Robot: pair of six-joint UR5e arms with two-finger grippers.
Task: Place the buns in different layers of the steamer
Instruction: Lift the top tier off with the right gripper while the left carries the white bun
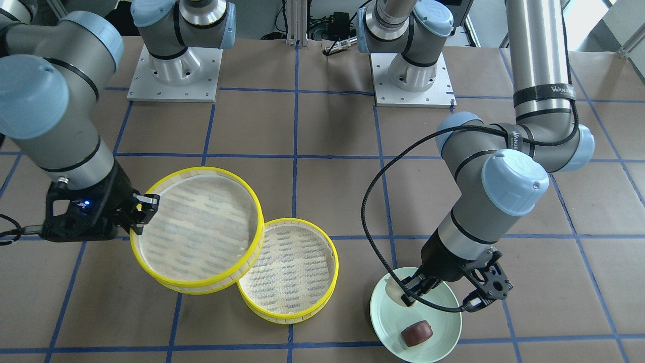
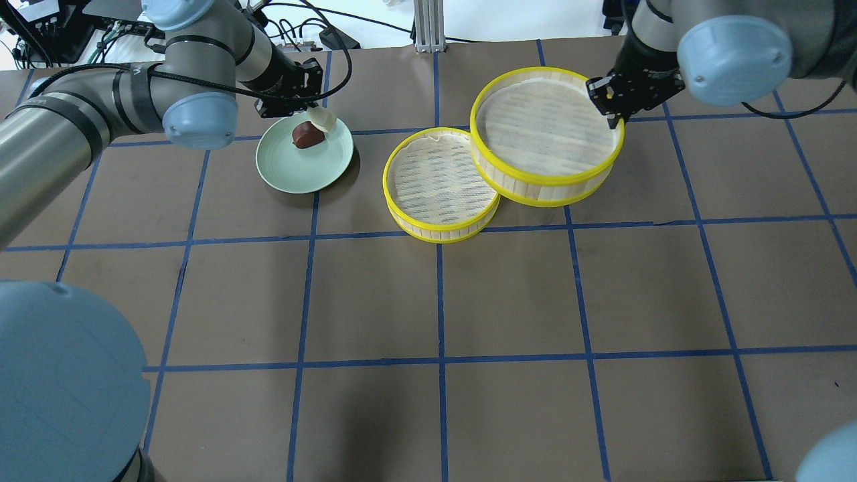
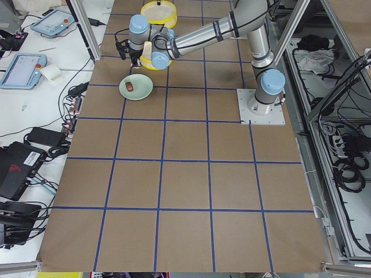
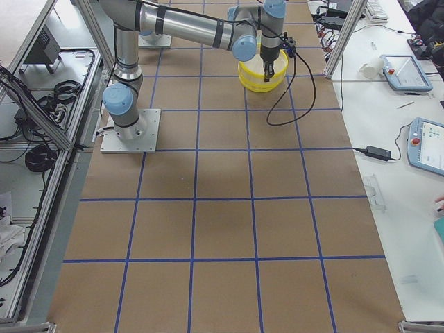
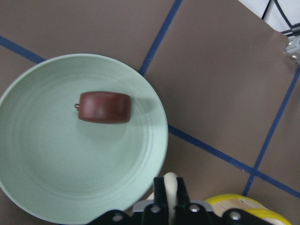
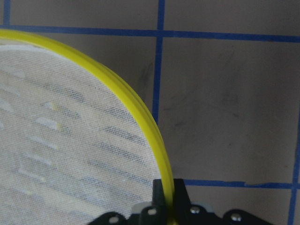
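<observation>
The left gripper (image 2: 315,114) pinched the white bun (image 2: 323,119) just over the green plate (image 2: 301,177), where the brown bun (image 2: 308,135) lay. The right gripper (image 2: 612,110) pinched the rim of the top tray (image 2: 535,179), which looked tipped over the lower tray (image 2: 442,234). With a weak pinch, the bun or the tray could slip and fall.

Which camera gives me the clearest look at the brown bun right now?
Left wrist view: the brown bun lies large and unobstructed on the green plate. Front-facing and overhead show it too, but smaller. Exterior left shows only a speck; exterior right and the right wrist view show nothing of it.
</observation>
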